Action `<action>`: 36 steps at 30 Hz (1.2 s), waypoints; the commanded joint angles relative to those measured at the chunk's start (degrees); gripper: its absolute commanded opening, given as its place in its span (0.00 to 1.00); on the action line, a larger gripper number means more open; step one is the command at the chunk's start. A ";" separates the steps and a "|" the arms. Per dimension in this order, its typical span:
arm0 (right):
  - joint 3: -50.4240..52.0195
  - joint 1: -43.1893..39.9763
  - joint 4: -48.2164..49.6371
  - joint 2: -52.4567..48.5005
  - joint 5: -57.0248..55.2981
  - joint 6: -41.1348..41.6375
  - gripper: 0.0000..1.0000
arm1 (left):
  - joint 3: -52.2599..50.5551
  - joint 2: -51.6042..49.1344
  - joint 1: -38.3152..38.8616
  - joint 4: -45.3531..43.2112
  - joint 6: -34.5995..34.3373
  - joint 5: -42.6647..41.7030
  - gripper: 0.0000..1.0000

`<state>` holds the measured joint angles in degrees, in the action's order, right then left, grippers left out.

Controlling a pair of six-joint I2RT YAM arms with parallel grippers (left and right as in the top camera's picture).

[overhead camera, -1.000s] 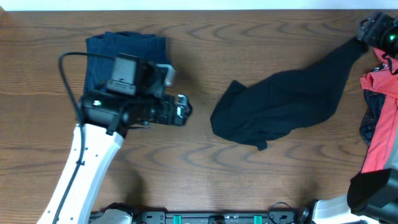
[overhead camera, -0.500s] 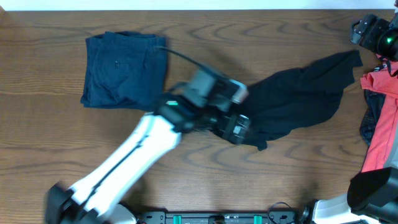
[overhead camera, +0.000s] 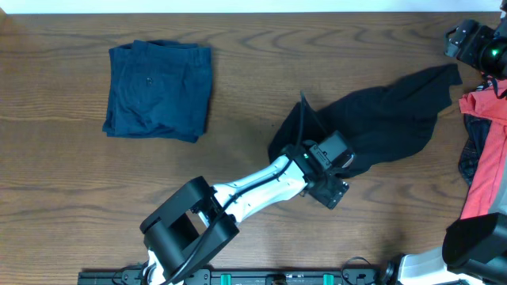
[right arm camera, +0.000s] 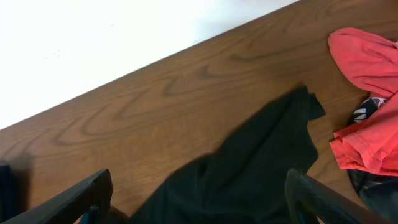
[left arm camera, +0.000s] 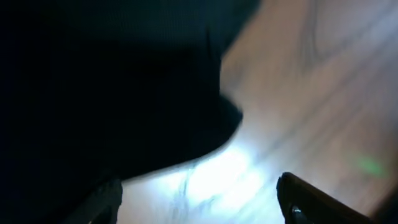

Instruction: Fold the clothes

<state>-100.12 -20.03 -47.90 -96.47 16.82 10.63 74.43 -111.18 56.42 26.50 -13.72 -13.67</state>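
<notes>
Tabletop of dark wood under clothes

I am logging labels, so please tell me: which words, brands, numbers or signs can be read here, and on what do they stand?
None can be read: no text shows on the navy trousers, the black garment, the coral-red garment or the left arm.

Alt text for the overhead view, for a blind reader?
The left arm stretches from the near edge to the lower edge of a crumpled black garment right of centre. Folded navy trousers lie upper left; coral-red cloth sits at the right edge.
</notes>
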 commanded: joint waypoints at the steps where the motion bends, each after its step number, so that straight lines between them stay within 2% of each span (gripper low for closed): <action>1: -0.37 -0.37 -0.15 0.35 0.57 -0.42 0.87 | 0.15 -1.14 0.81 -2.01 -3.17 3.91 0.80; 6: -0.37 -0.37 -0.39 0.35 0.59 -0.39 0.87 | 0.15 -1.70 1.05 -5.97 -3.17 4.55 0.78; 9: -0.37 -0.37 -0.79 0.35 0.57 -0.39 0.87 | 0.15 -2.71 1.05 -6.43 -3.17 4.50 0.61; 10: -0.37 -0.37 -0.83 0.35 0.57 -0.39 0.87 | 0.15 -2.93 1.05 -6.49 -3.19 4.50 0.59; 17: -0.37 -0.37 -0.92 0.35 0.59 -0.35 0.86 | 0.15 -4.68 1.53 -6.88 -2.71 4.55 0.51; 21: -0.37 -0.37 -1.25 0.35 0.59 -0.39 0.86 | 0.83 -3.17 1.05 -4.02 -2.47 6.58 0.31; 25: -0.37 -0.37 -1.86 0.35 0.57 -0.42 0.86 | 4.22 1.25 -0.26 6.23 -2.08 12.61 0.14; 30: -0.37 -0.37 -2.43 0.35 0.57 -0.42 0.86 | 9.46 9.81 -2.97 19.23 0.61 23.58 0.10; 33: -0.22 -0.37 -4.02 0.33 0.50 -0.44 0.86 | 10.05 15.21 -4.70 21.55 2.38 26.45 0.10; 36: 0.55 -0.37 -4.61 0.22 -0.09 -0.42 0.86 | 10.05 18.75 -5.64 21.16 2.71 25.29 0.10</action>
<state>-100.09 -20.03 -52.27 -96.47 16.93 10.63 84.14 -94.32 51.22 47.42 -12.97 8.64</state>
